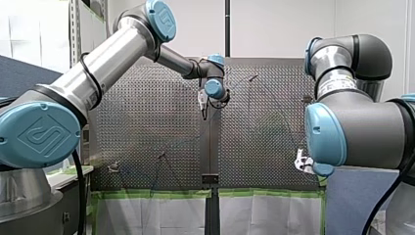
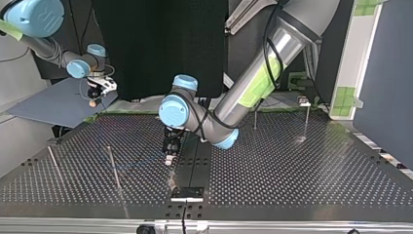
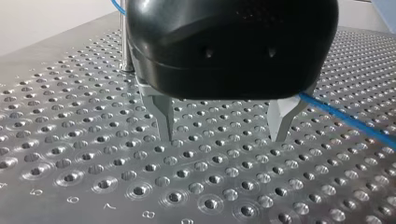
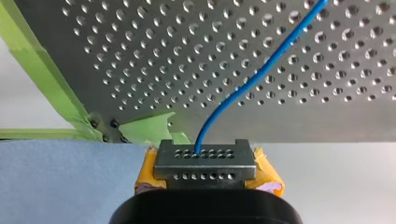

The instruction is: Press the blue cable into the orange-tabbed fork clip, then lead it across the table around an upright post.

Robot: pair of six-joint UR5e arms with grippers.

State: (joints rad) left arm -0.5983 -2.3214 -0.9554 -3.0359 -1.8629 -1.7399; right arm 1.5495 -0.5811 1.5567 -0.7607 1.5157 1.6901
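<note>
one blue cable, seemingly between right jaws

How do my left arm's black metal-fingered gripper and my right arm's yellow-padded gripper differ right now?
The black left gripper is open, nothing between its metal fingers; the yellow-padded right gripper is shut on the thin blue cable. The left gripper sits low over the middle of the perforated metal table; the right gripper is past the table's edge. Shared: the blue cable runs by both.
</note>
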